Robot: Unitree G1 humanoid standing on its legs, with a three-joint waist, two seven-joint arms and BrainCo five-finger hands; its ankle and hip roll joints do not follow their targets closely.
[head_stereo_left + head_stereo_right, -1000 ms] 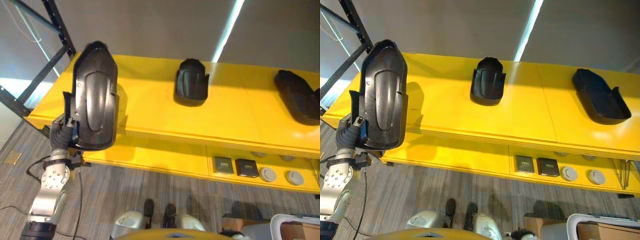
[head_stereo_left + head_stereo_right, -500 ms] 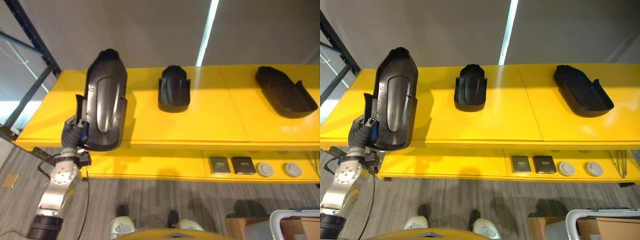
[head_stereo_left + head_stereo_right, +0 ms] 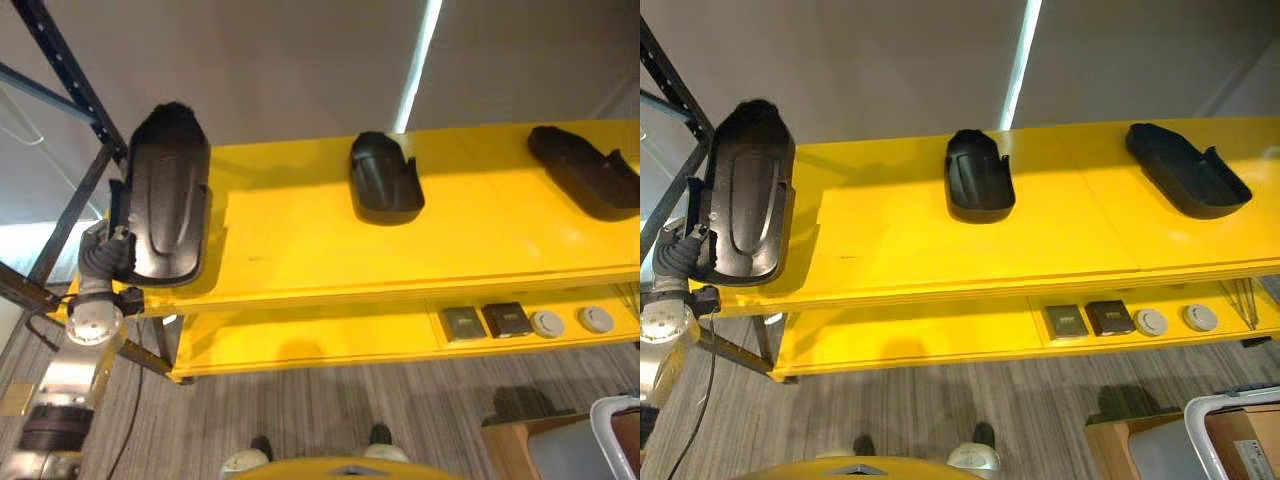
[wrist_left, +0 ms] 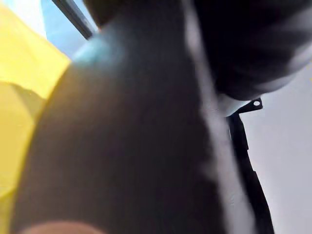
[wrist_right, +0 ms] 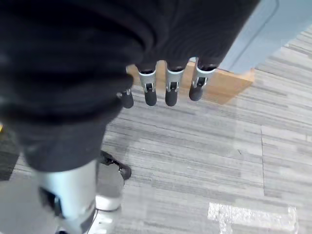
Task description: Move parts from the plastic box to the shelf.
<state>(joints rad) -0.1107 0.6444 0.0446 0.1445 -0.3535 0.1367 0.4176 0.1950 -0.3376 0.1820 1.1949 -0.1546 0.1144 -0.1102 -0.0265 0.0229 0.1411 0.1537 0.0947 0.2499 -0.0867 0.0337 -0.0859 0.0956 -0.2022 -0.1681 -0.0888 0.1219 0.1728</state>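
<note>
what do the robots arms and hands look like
The left arm is silver-grey with a round metal joint and a dark ribbed cover at the wrist. The right hand has silver fingers with dark tips in a row below its dark ribbed cover.

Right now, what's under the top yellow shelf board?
A lower shelf holding two dark square parts and two round grey discs at its right end. Anything further back is hidden by the top board.

Bare yellow shelf (image 3: 290, 235) lies open between the held black part (image 3: 165, 210) at its left end and the middle part (image 3: 383, 180) (a third part (image 3: 585, 182) crowds the far right).
</note>
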